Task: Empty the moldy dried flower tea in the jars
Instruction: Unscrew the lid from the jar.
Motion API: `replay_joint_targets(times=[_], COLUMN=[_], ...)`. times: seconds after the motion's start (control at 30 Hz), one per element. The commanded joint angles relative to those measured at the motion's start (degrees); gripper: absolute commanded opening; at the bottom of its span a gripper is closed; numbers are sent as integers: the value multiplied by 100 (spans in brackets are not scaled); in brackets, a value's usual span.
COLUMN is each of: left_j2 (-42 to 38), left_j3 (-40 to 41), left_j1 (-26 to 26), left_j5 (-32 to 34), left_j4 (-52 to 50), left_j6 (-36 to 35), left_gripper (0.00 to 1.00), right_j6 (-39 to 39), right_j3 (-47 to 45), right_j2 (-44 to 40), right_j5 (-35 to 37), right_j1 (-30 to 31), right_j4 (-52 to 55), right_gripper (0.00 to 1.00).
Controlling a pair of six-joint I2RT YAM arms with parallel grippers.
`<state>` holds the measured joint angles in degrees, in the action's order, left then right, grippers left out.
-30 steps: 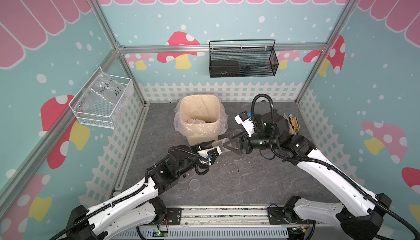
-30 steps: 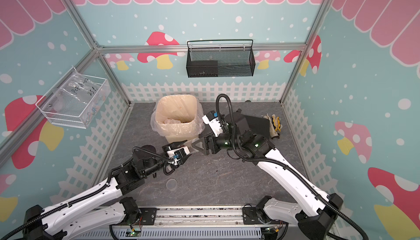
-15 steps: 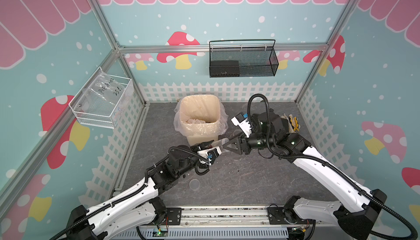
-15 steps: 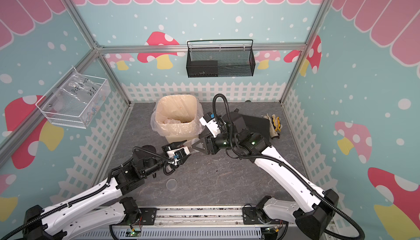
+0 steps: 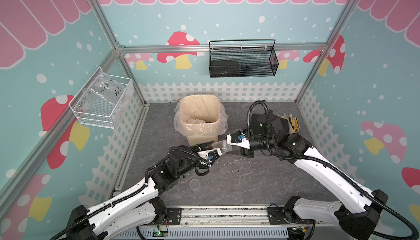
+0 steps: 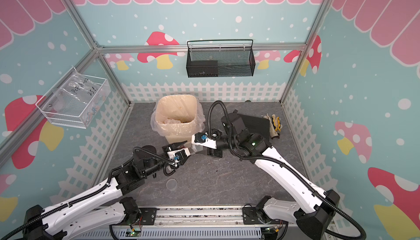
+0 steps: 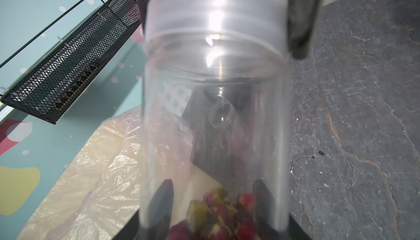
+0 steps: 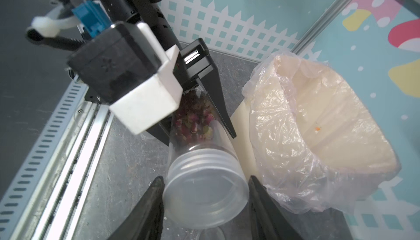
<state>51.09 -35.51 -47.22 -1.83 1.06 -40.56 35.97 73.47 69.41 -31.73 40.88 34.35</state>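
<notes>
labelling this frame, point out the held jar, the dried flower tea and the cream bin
jar [image 8: 204, 189]: right wrist view, on its ridged end
dried flower tea [image 8: 195, 120]: right wrist view, middle of the clump
cream bin [image 5: 196, 139]: in a top view, front wall below the liner

The jar [image 8: 204, 182] is looking like clear glossy plastic, smooth on the body and going a bit frosted round the ridged screw neck, while the dried flower tea [image 8: 195, 123] inside is looking matt, rough and crumbly. The cream bin [image 5: 200, 140] is reading as smooth plastic, and its liner [image 8: 284, 159] is crinkling up as thin shiny film. The floor [image 7: 363, 91] is coming across as matt grey veined stone, and the basket [image 5: 242, 61] is showing black matt metal mesh
</notes>
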Motion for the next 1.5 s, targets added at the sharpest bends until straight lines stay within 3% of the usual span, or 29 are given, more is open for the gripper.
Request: replay_joint_targets(times=[0.0,0.17,0.23,0.43,0.6,0.77,0.9,1.0,1.17,1.47], left_j2=[-66,-64,-66,-80,-95,-93,-100,-100,-132,-188], left_j3=[44,68,96,131,156,180,209,219,219,233], left_j1=[-33,-33,-37,-37,-33,-34,-33,-33,-33,-33], left_j5=[-170,-146,-142,-108,-90,-79,-35,-20,-14,-2], left_j4=[75,110,164,227,266,299,346,368,360,272], left_j6=[60,54,48,48,39,46,15,4,-12,-64], left_gripper=[0,0,0,0,0,0,0,0,0,0], right_j6=[1335,1291,1057,-603,-2138,-4251,-5845,-6593,-6957,-7033], right_j3=[324,358,329,-224,-1524,-2031,-1605,-1155,-902,-901], right_j2=[289,298,235,-392,-1529,-2197,-2021,-1674,-1262,-607], right_j5=[557,426,302,-62,-557,-124,526,966,993,47], right_j1=[-37,-37,-37,-36,-37,-36,-37,-37,-45,-45], right_j4=[19,-73,-160,-1036,-2508,-3275,-2707,-1867,-1088,-1123], right_gripper=[14,23,36,77,90,92,91,91,91,86])
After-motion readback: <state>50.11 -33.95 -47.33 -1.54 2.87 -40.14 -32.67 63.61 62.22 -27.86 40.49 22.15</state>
